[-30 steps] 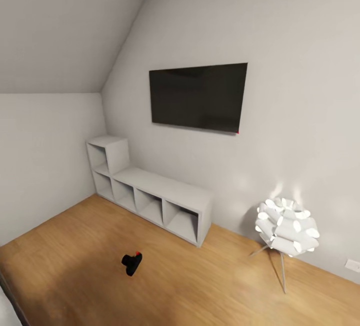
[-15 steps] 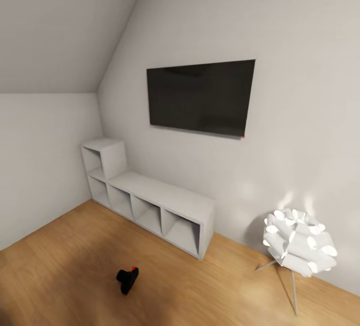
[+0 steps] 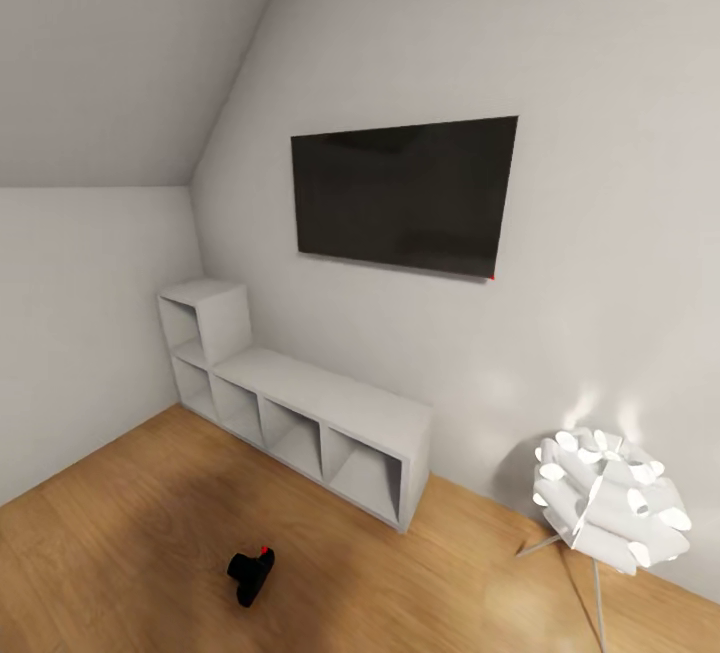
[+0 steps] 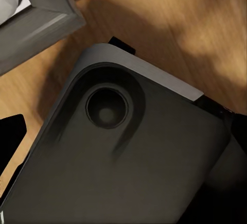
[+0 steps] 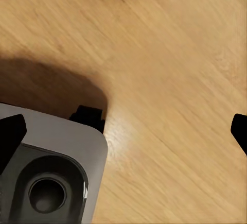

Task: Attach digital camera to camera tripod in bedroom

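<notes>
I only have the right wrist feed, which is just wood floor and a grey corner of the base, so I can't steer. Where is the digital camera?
Observer: In the head view the digital camera lies on the wood floor, out in front of a low white cube shelf.
Operator: Which way is up on it?
Observer: Its red dot faces up and away from us, on the shelf side.
Operator: Anything standing nearby that I could clip?
Observer: A white petal-shaped lamp on thin legs stands by the wall, well to the right of the shelf.
</notes>
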Controlling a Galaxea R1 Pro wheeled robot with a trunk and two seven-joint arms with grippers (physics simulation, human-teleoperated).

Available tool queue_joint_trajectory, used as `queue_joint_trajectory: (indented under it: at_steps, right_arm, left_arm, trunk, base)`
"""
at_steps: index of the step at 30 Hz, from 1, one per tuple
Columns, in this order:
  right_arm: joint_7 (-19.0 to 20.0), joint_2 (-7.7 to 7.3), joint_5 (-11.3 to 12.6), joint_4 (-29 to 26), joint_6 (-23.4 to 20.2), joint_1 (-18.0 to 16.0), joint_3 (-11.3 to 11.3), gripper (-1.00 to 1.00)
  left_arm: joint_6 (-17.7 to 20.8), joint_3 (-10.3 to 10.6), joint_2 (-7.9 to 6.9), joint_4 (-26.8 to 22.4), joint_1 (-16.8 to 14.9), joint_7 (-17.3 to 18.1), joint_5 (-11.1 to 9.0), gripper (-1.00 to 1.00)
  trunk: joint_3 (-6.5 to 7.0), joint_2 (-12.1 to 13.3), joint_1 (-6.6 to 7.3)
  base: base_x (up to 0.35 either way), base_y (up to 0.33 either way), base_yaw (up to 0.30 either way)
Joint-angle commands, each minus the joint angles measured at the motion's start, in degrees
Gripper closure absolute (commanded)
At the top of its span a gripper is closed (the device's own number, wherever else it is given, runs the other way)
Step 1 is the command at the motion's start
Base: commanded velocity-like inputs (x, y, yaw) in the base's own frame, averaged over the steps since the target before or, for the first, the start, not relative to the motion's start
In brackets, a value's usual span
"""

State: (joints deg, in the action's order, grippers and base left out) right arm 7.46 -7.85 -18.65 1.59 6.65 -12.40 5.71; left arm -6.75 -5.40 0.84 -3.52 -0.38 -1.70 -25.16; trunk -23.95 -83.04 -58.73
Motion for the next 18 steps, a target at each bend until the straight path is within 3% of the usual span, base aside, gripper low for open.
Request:
queue_joint_trajectory:
  at_steps: [1,9,18]
  right_arm:
    - [0.08,-0.02,-0.08,0.17,0.31,-0.08,0.48,-1.0]
    - [-0.05,0.07,0.41,0.17,0.33,-0.08,0.45,-1.0]
    - [-0.07,0.11,0.46,0.25,0.21,-0.08,0.45,-1.0]
  left_arm:
    - [-0.13,-0.42,0.03,0.0,-0.03,-0.15,0.38,-1.0]
    - [-0.11,-0.37,0.03,0.0,-0.04,-0.15,0.46,-1.0]
    - [-0.1,-0.81,-0.02,0.0,-0.05,-0.15,0.23,-1.0]
  trunk:
    - [-0.06,-0.04,0.0]
    - [-0.06,-0.04,0.0]
    - [-0.06,-0.04,0.0]
  base:
    - [0.0,0.0,0.0]
    - [0.0,0.0,-0.03]
    - [0.0,0.0,-0.23]
